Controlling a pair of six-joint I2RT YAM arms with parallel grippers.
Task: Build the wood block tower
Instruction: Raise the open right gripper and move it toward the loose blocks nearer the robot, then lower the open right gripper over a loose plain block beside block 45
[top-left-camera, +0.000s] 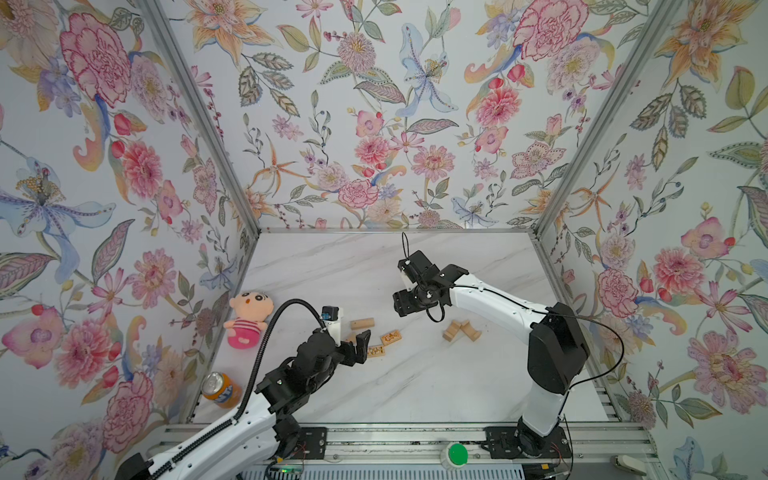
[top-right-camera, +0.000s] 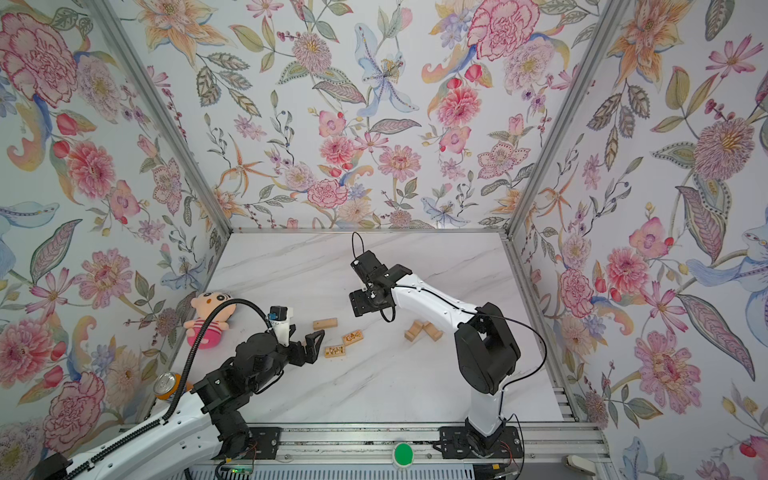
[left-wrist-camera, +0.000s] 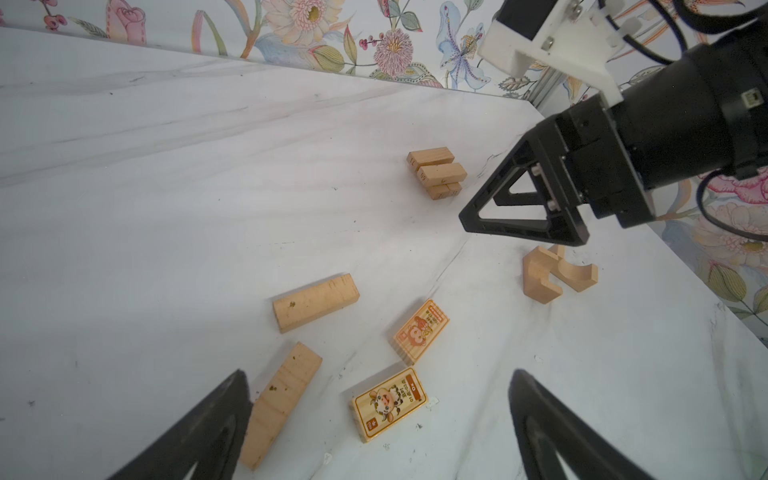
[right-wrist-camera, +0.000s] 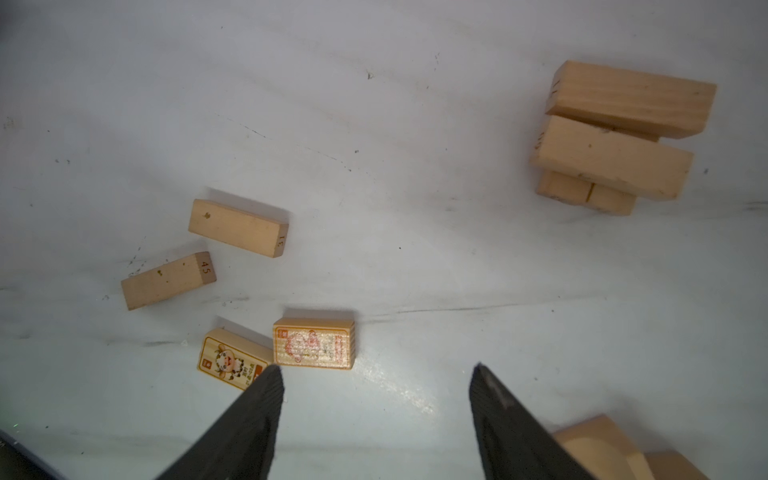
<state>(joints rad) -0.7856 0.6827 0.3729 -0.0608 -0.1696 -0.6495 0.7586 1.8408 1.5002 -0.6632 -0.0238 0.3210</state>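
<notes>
My tower (left-wrist-camera: 436, 174) stands two layers high (four bars, far side). Four wood blocks (left-wrist-camera: 316, 301) lie loose nearer, left. My left gripper (left-wrist-camera: 380, 376) and right gripper (right-wrist-camera: 376, 370) both gape, empty.

One wood block (right-wrist-camera: 168, 281) is showing 45 on its end, a second block (right-wrist-camera: 238, 227) 31. Print on two picture blocks (right-wrist-camera: 313, 343) is coming out too small to read.

Marble table (top-left-camera: 415, 382), loose wood blocks (top-left-camera: 362, 323) between left arm (top-left-camera: 249, 424) and right arm (top-left-camera: 490, 297), pink plush doll (top-left-camera: 245, 320), orange can (top-left-camera: 220, 386)
</notes>
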